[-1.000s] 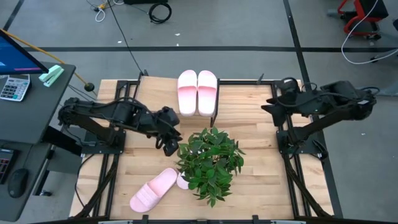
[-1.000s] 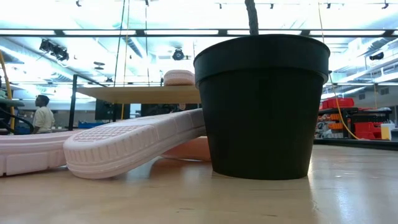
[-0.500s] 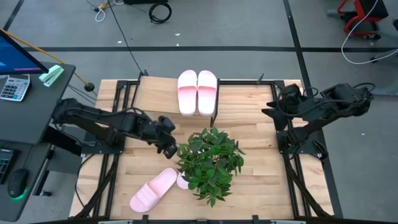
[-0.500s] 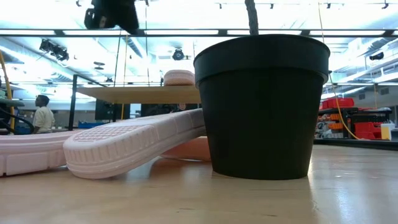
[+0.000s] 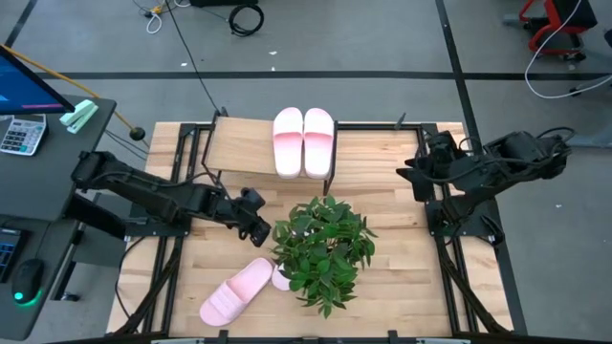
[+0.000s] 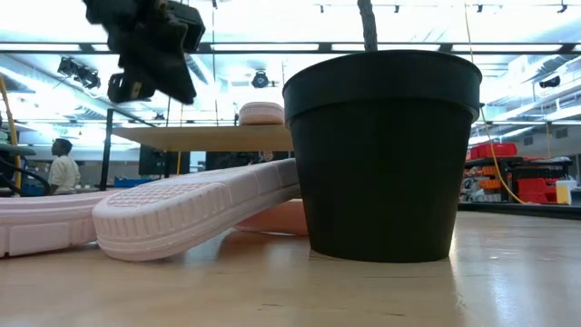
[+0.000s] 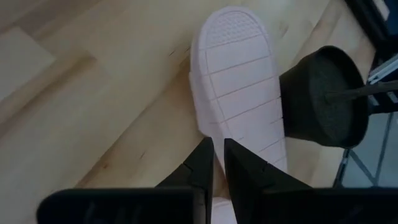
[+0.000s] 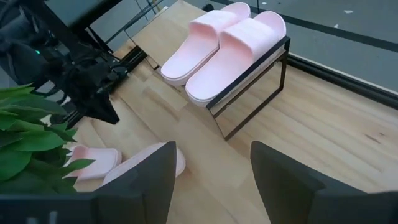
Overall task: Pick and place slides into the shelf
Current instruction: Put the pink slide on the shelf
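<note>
Two pale pink slides (image 5: 304, 141) lie side by side on the right end of the shelf (image 5: 239, 143), soles down. A third slide (image 5: 237, 291) lies sole down near the table's front left. Beside it lies a fourth slide (image 5: 280, 277), sole up, which is mostly hidden under the plant's leaves. My left gripper (image 5: 256, 229) hangs shut and holding nothing, above the sole-up slide (image 7: 239, 81), pointing slantwise down at it (image 6: 145, 54). My right gripper (image 8: 211, 168) stands open and raised at the table's right side (image 5: 411, 177).
A potted plant (image 5: 323, 248) in a black pot (image 6: 381, 154) stands mid-table, right beside the two loose slides and close to my left gripper. The left half of the shelf board is bare. Black frame rails (image 5: 182, 239) run along both table sides.
My left gripper has sunk toward the table, coming into the low view from above and dropping closer to the sole-up slide. The slides and the plant have stayed where they were.
</note>
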`<action>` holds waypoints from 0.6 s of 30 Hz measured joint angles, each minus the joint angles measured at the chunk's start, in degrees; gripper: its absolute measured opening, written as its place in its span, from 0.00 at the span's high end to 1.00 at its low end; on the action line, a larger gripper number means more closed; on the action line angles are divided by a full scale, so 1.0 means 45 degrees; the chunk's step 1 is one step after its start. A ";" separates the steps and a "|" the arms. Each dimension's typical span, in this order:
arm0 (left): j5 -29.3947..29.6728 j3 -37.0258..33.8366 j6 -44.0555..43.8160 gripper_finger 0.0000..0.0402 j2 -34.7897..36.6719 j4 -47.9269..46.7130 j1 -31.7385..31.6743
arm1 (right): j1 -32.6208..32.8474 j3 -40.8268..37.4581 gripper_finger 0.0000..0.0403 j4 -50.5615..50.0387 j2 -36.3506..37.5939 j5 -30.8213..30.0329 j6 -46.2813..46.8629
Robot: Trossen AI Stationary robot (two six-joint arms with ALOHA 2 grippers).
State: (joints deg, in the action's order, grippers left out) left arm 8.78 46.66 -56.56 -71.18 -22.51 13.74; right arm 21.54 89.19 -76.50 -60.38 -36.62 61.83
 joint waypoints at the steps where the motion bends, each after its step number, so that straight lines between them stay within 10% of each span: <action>1: -0.0011 -0.0167 -0.0030 0.89 -0.0014 0.0291 0.0000 | 0.0000 0.0000 0.47 0.0007 -0.0057 -0.0004 0.0074; 18: -0.0250 -0.1108 0.0019 0.88 -0.0014 0.2895 0.0000 | -0.0010 0.0000 0.47 0.0071 -0.0411 -0.0555 0.1274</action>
State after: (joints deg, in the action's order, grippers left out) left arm 7.66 41.67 -56.47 -71.24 -9.49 13.74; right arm 21.50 89.19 -76.18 -62.23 -39.12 67.56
